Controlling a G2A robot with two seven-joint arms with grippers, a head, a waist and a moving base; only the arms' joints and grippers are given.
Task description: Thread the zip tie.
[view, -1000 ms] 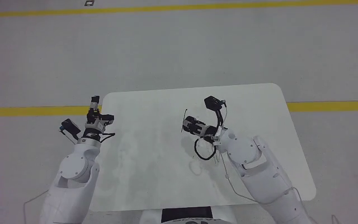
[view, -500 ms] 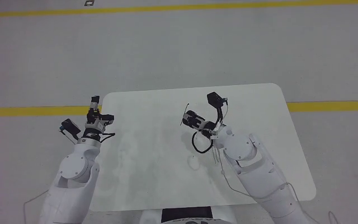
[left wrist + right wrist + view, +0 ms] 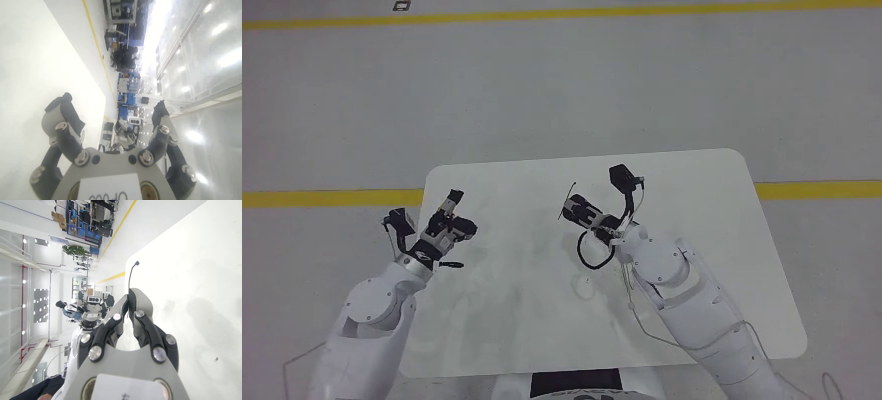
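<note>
The left hand [image 3: 113,98], released and empty, has swung in over the left edge of the white surface [image 3: 692,190]. The right hand [image 3: 130,294] stays clenched on the thin black plastic zip tie [image 3: 130,275], over mid-surface. Judgement: the handover for threading is beginning.

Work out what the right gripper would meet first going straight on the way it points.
The way looks free: past the right gripper and its held zip tie come only the table corner, then floor; height unclear.

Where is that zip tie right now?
In the right wrist view the zip tie is pinched in the right pincer, head poking out, above the white table.
</note>
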